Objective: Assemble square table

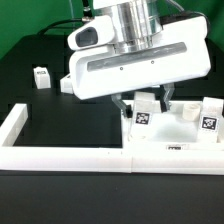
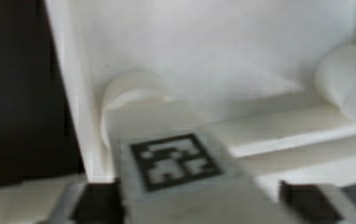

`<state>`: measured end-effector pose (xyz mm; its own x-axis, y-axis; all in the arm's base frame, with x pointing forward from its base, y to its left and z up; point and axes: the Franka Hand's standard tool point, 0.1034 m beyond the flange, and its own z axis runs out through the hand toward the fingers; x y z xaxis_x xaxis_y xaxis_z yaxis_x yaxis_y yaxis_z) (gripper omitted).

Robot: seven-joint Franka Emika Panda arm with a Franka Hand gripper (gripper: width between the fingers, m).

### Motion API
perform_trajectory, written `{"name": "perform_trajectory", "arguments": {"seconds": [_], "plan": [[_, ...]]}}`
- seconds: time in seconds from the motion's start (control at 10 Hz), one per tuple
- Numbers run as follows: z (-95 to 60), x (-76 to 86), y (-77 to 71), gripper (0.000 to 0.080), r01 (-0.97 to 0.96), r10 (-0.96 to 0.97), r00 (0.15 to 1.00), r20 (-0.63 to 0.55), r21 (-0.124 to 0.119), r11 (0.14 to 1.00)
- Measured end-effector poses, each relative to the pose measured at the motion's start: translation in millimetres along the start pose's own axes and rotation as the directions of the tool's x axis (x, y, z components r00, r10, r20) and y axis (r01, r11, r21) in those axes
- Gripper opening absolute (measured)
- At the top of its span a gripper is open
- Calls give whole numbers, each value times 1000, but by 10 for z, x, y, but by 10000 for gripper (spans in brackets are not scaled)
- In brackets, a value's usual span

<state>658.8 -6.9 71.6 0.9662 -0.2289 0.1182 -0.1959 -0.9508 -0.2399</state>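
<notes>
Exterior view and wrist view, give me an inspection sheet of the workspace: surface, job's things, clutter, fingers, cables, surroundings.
Surface: black table, edged by a low white wall along the front and the exterior view's left.
Job's things: square tabletop lies at the exterior view's right; a tagged leg and a second tagged leg sit on it; a loose leg block stands apart at the exterior view's left.
Clutter: nothing seen.
Grippers: gripper is low over the tabletop, fingers on either side of the tagged leg; they do not grip it yet.
Cables: black cables by the arm at the top of the exterior view.
Surroundings: green backdrop behind the table.
</notes>
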Motion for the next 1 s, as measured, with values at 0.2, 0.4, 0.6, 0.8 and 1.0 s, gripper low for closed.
{"name": "perform_trajectory", "arguments": {"seconds": [0.2,0.4,0.6,0.8,1.0], "plan": [[1,3,59,308,-105,105,994,-1,-8,994],[17,-6,98,294,-256,256,967,-1,-3,967],[48,11,114,287,-519,519,855,-17,16,855],[54,27,80,287,-750,750,661,-12,25,661],[82,40,71,287,-939,940,341,30,62,339]]}}
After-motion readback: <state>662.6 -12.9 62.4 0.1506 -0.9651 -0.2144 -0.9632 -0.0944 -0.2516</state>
